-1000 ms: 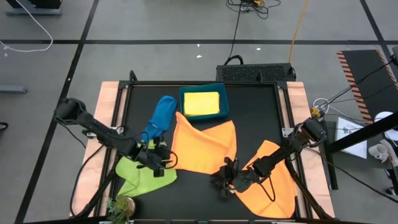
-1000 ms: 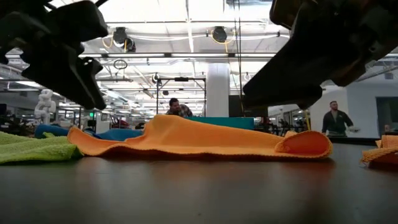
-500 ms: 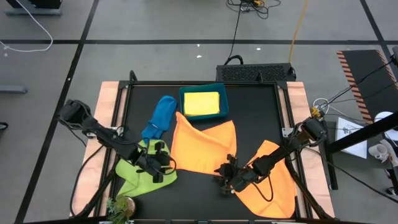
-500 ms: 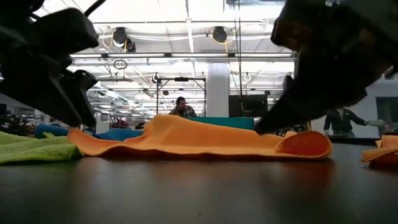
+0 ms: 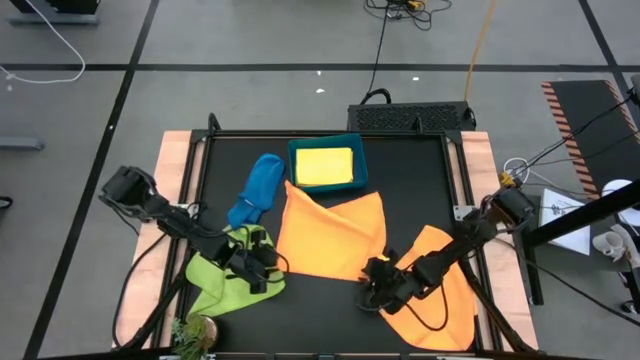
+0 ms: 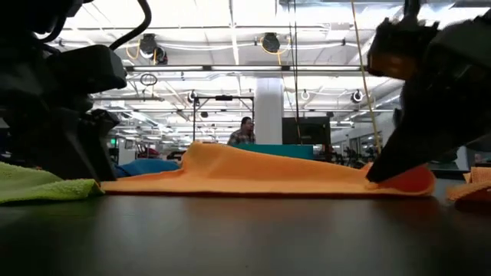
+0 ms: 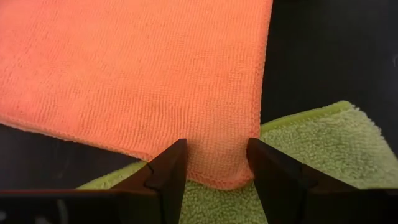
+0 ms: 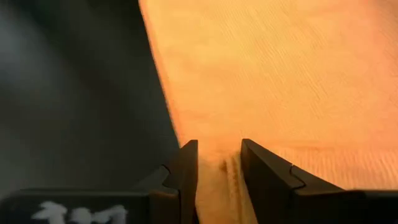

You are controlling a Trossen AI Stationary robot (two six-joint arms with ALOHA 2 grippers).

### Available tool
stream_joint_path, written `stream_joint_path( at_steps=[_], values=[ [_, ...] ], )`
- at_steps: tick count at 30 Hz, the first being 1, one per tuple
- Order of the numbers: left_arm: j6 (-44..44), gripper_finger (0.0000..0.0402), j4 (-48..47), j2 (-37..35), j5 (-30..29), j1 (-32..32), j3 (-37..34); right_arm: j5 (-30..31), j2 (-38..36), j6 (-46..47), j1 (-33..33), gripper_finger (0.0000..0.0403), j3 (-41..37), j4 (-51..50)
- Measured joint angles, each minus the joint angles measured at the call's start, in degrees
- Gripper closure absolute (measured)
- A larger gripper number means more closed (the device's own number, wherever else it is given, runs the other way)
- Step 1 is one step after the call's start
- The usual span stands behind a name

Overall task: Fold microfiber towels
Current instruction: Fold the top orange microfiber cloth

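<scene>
Both of my jaws are closed down onto the middle orange towel [image 5: 330, 235]: my left gripper [image 7: 214, 163] pinches its near left corner, where that corner overlaps the lime green towel [image 5: 228, 279], and my right gripper [image 8: 217, 158] pinches its near right corner, close to the second orange towel [image 5: 440, 290]. In each wrist view the cloth fills the narrow gap between my fingers, so I read both as holding fabric, not standing wide.

That orange towel lies spread in the middle of the black table [image 5: 415, 175], its far edge reaching the teal bin [image 5: 328, 165], where the yellow towel [image 5: 323, 165] sits. A blue towel [image 5: 258, 188] lies bunched to the left of the bin. From the low view, the orange cloth lies nearly flat with a soft rise in the middle.

As I judge it, the step in hand is spreading this towel flat before the first fold: both near corners are gripped and the cloth has not yet been carried over. My next move calls for pulling both corners apart and towards the near side, so the towel lies flat. My left pinch must not drag the green towel along.

I can read no brand, label or writing anywhere on the towels or bin
</scene>
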Motion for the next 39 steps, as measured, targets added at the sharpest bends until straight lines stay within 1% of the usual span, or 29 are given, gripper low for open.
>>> stream_joint_path(
  at_steps=[6,11,13,15,21,24,28,31,33,36,39],
  values=[
    [-0.77,0.0229,0.28,0.16,0.27,0.02,0.0,2.9,-2.02,5.8,2.82,0.0289,0.02,-5.89],
    [-1.86,0.0229,0.84,0.2,3.57,-0.19,0.0,4.81,-3.53,11.33,4.84,0.0289,0.02,-12.66],
    [-2.39,0.0229,0.9,0.22,3.7,-0.63,-0.03,5.6,-3.67,13.93,5.5,0.0289,0.02,-15.3],
    [-2.77,0.0229,1.05,0.22,4.14,-1.29,-0.03,5.56,-3.63,16.68,6.1,0.0289,0.02,-18.41],
    [-5.56,0.0229,1.24,0.2,8.39,-3.33,0.0,3.96,-3.65,26.27,8.11,0.0289,0.02,-27.05],
    [-6.74,0.0229,1.21,0.2,11.87,-4.47,-0.03,3.34,-3.65,30.45,9.47,0.0289,0.02,-29.54],
    [-6.85,0.0229,2.15,0.21,12.91,-5.47,-0.05,2.64,-3.64,33.67,11.07,0.0289,0.02,-30.4],
    [-5.04,0.0229,3.4,0.26,13.2,-5.73,0.34,2.78,-3.63,33.76,11.66,0.0289,0.02,-28.77],
    [-3.34,0.0229,3.34,0.34,13.23,-5.7,1.06,4.15,-3.62,31.93,11.74,0.0289,0.18,-26.38],
    [-0.42,0.0229,2.73,0.5,13.19,-5.69,2.44,8.05,-3.61,25.56,11.61,0.0289,1.34,-21.4],
    [2.51,0.0229,2.88,0.53,13.23,-5.44,4.07,11.8,-3.61,16.21,10.73,0.0289,1.91,-13.95]
  ],
)
